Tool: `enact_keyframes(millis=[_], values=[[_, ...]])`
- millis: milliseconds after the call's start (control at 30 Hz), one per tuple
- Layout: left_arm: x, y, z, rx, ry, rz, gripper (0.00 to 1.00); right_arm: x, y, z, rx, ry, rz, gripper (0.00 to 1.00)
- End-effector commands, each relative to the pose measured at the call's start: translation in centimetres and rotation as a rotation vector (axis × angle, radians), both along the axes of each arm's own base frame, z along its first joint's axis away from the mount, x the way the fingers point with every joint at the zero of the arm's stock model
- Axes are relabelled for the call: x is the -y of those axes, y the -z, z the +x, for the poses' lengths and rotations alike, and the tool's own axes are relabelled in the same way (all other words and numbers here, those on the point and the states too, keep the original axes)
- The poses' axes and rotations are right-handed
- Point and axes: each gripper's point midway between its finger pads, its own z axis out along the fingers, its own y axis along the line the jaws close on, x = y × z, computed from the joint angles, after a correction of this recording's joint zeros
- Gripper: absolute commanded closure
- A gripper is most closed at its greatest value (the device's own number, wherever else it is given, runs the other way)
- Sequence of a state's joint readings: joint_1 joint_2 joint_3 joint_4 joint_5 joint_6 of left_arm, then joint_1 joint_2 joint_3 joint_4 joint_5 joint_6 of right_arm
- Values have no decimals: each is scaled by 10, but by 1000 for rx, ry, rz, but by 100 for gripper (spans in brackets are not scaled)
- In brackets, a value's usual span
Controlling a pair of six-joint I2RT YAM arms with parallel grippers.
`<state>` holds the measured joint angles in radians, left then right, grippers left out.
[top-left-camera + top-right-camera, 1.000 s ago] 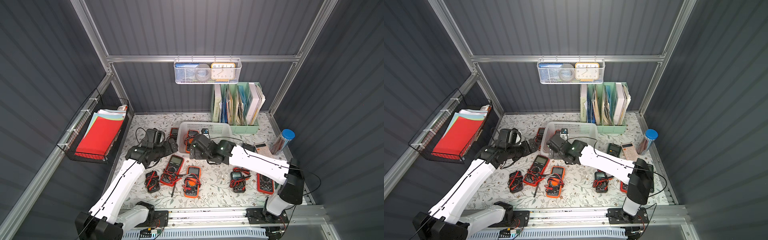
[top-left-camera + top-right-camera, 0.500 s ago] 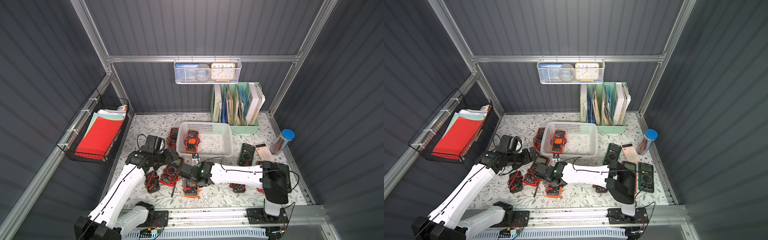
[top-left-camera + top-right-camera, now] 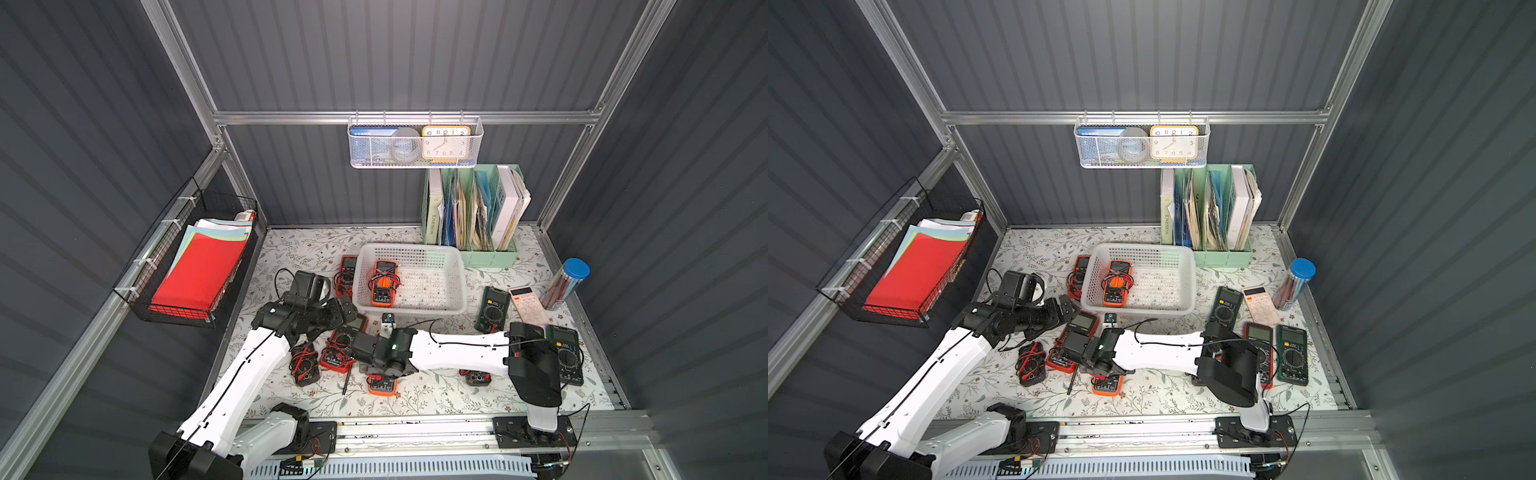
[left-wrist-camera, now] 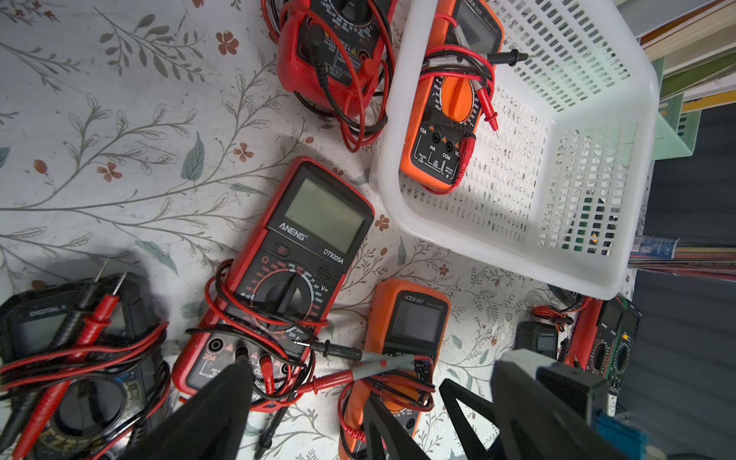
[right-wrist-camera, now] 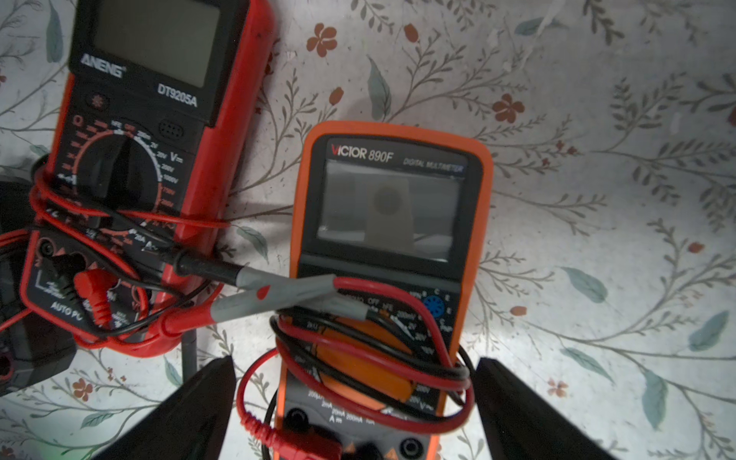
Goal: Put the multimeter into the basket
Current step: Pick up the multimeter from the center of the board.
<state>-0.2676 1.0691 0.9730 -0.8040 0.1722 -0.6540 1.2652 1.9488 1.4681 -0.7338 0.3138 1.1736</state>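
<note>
While my right gripper (image 5: 352, 364) hangs wide open over the orange multimeter (image 5: 390, 207), one finger on each side of its lower half and neither touching it, the step in hand looks like the grasp. The orange multimeter lies flat and face up on the worktop (image 5: 597, 191), towards the front edge and well apart from the basket (image 3: 411, 248).

To do this well, I judge I should come straight down so the fingers meet the long sides squarely, below the screen. They should close over the red and black leads (image 5: 398, 358) wound round the body, so these travel with it. Its two grey probes (image 5: 278, 292) reach across its face and over the red multimeter (image 5: 159, 119) just beside it. They may snag, so a slow, level lift seems wise.

My left gripper (image 3: 347, 309) is open too, holding nothing, near the basket's corner. The basket already holds a second orange multimeter (image 3: 383, 282) at one end; the rest of its floor is bare.

The worktop has a pale cover printed with leaves and small red flowers. More meters, a calculator (image 3: 525, 305) and a blue-lidded tube (image 3: 567, 282) lie about. Dark grey ribbed walls (image 3: 374, 62) close it in. A green file rack (image 3: 490, 257) stands at the back, a white mesh tray (image 3: 415, 165) with a clock (image 3: 445, 143) hangs on a rail, and a black wire basket (image 3: 174, 309) of coloured paper hangs on the side wall.
</note>
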Motion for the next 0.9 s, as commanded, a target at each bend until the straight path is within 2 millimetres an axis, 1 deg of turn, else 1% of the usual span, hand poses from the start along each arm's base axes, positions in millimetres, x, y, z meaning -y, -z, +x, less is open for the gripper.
enact_keyframes(millis=[0,233,367,433,567,667,767,867], values=[[1,3,0,-8,22,8,1,3,14,-2,-24,20,-57,1],[3,3,1,-8,27,1,1,11,39,-2,-67,50,-99,1],[4,3,3,-7,29,0,1,14,51,-2,-97,59,-95,2],[4,4,3,-11,31,-1,1,13,52,-2,-100,53,-84,7],[5,5,4,-14,38,0,1,14,51,-2,-96,42,-64,24],[7,6,5,-16,44,-7,1,19,48,-3,-91,41,-66,36],[9,4,6,-14,52,-16,1,28,42,-4,-81,48,-62,41],[13,1,8,-12,66,-31,1,37,27,-4,-55,52,-53,44]])
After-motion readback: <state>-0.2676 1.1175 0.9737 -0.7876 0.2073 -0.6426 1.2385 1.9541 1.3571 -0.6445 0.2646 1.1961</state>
